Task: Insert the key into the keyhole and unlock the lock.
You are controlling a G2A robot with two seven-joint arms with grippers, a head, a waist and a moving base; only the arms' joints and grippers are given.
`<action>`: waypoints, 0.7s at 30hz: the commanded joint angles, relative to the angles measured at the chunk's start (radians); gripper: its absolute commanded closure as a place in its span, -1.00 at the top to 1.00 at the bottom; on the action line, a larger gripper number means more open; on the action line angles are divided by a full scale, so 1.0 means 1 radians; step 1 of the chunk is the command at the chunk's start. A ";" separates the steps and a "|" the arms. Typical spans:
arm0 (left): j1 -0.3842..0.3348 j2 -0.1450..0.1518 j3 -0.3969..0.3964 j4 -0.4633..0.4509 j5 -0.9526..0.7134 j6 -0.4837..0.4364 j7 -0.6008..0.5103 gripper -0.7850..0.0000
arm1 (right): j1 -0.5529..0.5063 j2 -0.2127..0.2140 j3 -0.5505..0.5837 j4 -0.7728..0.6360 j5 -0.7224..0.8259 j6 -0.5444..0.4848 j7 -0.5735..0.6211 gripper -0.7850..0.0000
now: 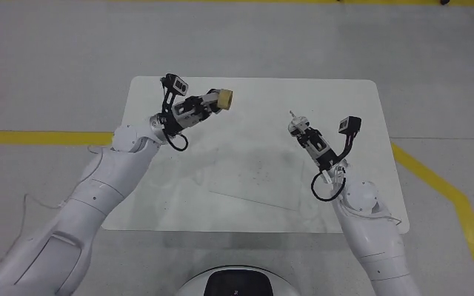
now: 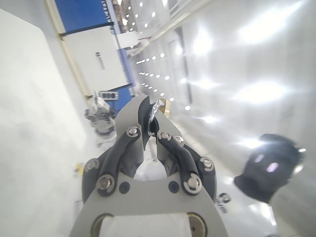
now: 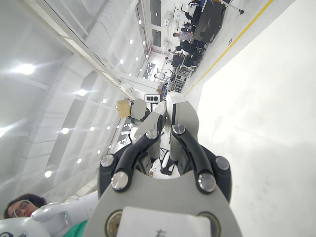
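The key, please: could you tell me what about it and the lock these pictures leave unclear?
The key: top view, too small to read its teeth; right wrist view, hidden inside the right end effector.
The lock: left wrist view, body mostly hidden by the left end effector; keyhole too small in every view.
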 commanded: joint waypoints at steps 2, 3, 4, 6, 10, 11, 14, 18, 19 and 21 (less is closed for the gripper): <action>-0.018 -0.041 0.042 0.056 -0.160 0.099 -0.071 -1.00 | 0.026 -0.007 -0.019 0.003 0.014 -0.011 -0.032 -1.00; -0.029 -0.056 0.061 0.074 -0.178 0.127 -0.097 -1.00 | 0.032 -0.010 -0.022 0.000 0.020 -0.015 -0.043 -1.00; -0.041 -0.072 0.077 0.091 -0.197 0.150 -0.122 -1.00 | 0.036 -0.012 -0.024 -0.005 0.029 -0.020 -0.050 -1.00; -0.063 -0.104 0.106 0.124 -0.239 0.195 -0.178 -1.00 | 0.041 -0.015 -0.028 -0.017 0.038 -0.032 -0.057 -1.00; -0.115 -0.158 0.157 0.209 -0.237 0.252 -0.278 -1.00 | 0.046 -0.019 -0.034 -0.032 0.045 -0.043 -0.072 -1.00; -0.126 -0.170 0.165 0.230 -0.232 0.256 -0.293 -1.00 | 0.048 -0.021 -0.035 -0.034 0.045 -0.045 -0.074 -1.00; -0.153 -0.201 0.186 0.284 -0.213 0.266 -0.331 -1.00 | 0.053 -0.023 -0.039 -0.039 0.044 -0.051 -0.076 -1.00; -0.177 -0.235 0.203 0.345 -0.184 0.270 -0.357 -1.00 | 0.061 -0.026 -0.044 -0.044 0.057 -0.062 -0.056 -1.00; -0.184 -0.243 0.208 0.358 -0.169 0.269 -0.362 -1.00 | 0.063 -0.027 -0.044 -0.045 0.063 -0.064 -0.049 -1.00; -0.191 -0.257 0.213 0.383 -0.153 0.266 -0.368 -1.00 | 0.067 -0.028 -0.046 -0.047 0.079 -0.065 -0.030 -1.00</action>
